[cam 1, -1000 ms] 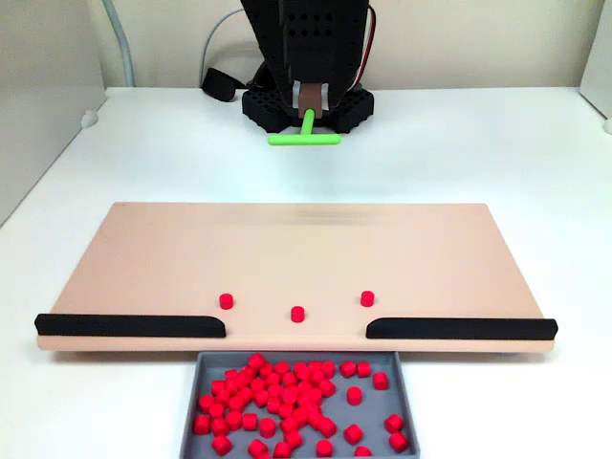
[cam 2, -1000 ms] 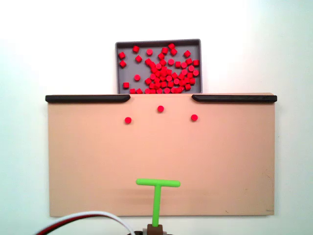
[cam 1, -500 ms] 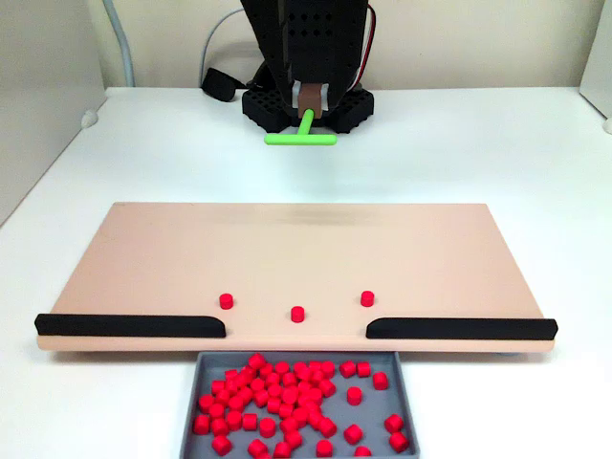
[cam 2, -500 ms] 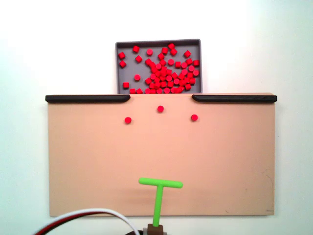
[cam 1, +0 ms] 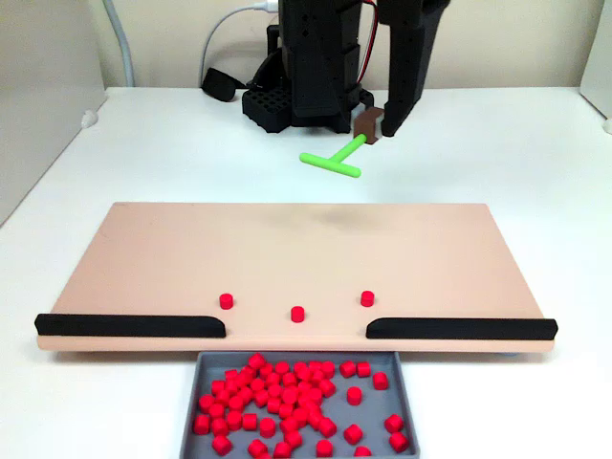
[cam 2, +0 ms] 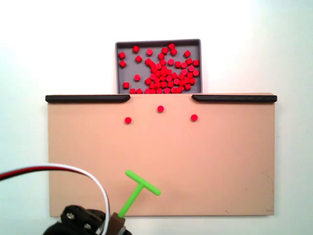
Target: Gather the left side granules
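Gripper [cam 1: 368, 124] pinching green pusher [cam 1: 333, 161], hovering behind board [cam 1: 191, 249]; three granules [cam 1: 296, 313] lying near tray [cam 1: 191, 397].

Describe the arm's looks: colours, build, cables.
The arm is matte black plastic, its base pierced with rows of round holes. A brown block sits at the tip, where the gripper ends. Red, white and black wires loop from the arm; a white cable runs behind it. I see no markings.
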`<action>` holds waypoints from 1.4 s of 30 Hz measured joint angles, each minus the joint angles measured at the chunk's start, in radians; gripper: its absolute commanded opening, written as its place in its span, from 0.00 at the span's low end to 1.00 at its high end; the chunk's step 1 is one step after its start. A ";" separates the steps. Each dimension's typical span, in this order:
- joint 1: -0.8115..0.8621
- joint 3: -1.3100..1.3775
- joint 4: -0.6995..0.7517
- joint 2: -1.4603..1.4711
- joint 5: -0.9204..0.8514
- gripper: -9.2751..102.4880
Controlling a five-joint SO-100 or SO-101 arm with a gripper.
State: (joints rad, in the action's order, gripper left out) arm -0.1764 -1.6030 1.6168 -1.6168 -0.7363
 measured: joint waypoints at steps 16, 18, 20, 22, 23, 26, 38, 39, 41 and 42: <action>-0.078 0.388 0.008 0.295 0.569 0.08; -0.078 0.428 0.008 0.322 0.614 0.08; -0.081 0.462 0.008 0.353 0.653 0.08; -0.087 0.492 0.008 0.383 0.687 0.08; -0.089 0.508 0.008 0.399 0.703 0.08; -0.095 0.558 0.012 0.446 0.747 0.08; -0.143 0.627 0.015 0.515 0.946 0.08; -0.146 0.647 0.015 0.534 0.957 0.08; -0.147 0.692 0.015 0.577 0.974 0.08; -0.147 0.715 0.015 0.597 0.982 0.08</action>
State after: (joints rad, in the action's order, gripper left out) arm -0.3237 -0.8882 1.6322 -1.0201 0.2454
